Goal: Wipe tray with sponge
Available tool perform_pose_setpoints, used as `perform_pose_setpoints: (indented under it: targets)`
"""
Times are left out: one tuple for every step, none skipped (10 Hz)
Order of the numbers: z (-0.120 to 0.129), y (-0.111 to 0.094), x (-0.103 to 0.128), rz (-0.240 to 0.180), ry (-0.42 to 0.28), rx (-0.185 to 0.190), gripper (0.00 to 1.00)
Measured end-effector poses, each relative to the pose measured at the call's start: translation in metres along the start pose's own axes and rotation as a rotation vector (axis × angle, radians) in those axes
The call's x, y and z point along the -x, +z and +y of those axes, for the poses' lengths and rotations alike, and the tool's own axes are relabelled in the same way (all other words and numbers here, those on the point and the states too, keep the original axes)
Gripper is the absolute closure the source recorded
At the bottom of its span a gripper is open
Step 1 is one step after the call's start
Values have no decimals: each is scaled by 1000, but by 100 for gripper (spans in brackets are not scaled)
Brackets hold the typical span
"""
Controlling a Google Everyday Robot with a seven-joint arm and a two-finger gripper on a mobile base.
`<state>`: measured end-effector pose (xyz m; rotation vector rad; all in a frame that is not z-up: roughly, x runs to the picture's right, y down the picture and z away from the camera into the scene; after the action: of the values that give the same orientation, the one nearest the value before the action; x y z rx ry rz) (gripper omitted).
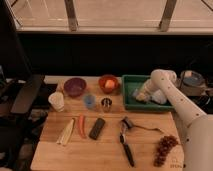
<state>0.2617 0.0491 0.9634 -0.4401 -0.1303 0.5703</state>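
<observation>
The green tray (131,81) stands at the back right of the table, beside the orange bowl (108,83). My white arm comes in from the right, and my gripper (141,95) is down inside the tray, over its middle. A pale, yellowish sponge (139,96) lies at the gripper's tip on the tray floor. A light blue patch (159,98) shows in the tray's right part, partly hidden by my arm.
A purple bowl (74,86), a white cup (56,100), a small blue cup (89,100) and a metal cup (106,103) stand left of the tray. On the wooden board (50,152) lie a carrot (81,125), a dark block (97,128), a peeler (125,141) and grapes (164,148).
</observation>
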Motion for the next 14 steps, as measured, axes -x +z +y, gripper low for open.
perform_pose_setpoints:
  targets:
    - [-4, -12, -1, 1, 4, -24, 100]
    - [-9, -26, -1, 1, 8, -53, 100]
    - [-13, -37, 0, -1, 10, -75, 100]
    - [-19, -48, 1, -2, 10, -101, 100]
    - [-22, -50, 3, -3, 13, -107, 100]
    - [-26, -49, 3, -1, 16, -107, 100]
    - [-30, -39, 5, 6, 14, -96, 100]
    - [-35, -31, 9, 10, 9, -87, 100]
    - [-39, -22, 16, 12, 1, -75, 100]
    - [-40, -12, 29, 7, -15, -59, 100]
    - [-38, -6, 34, 3, -25, -46, 100]
    - [-33, -3, 36, 4, -39, -35, 100]
    - [-27, -2, 36, 3, -52, -25, 100]
    - [-13, -2, 35, 5, -68, -7, 100]
